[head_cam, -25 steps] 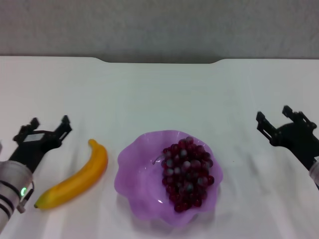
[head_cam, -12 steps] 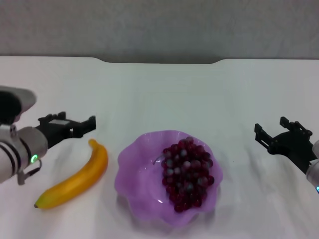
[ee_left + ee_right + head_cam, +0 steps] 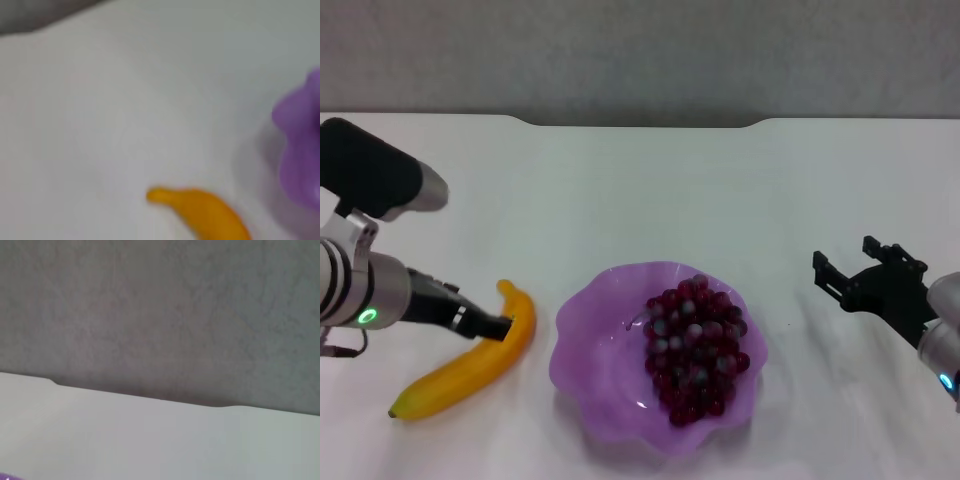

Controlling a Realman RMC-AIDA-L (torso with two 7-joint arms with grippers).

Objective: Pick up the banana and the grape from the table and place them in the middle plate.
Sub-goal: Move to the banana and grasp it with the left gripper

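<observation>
The banana (image 3: 470, 362) lay on the table (image 3: 650, 190), just left of the middle plate (image 3: 595, 365); the grape (image 3: 694, 345) already sat in that plate. The banana pick was judged under way. The left gripper (image 3: 492, 326) had swung in from the left since a second before and reached the banana's stem end; its jaws were open. Next move, by judgement: close around the banana's body, then lift. Farther right, the right gripper (image 3: 858, 278) stood idle, jaws spread, slightly nearer the plate than before.
</observation>
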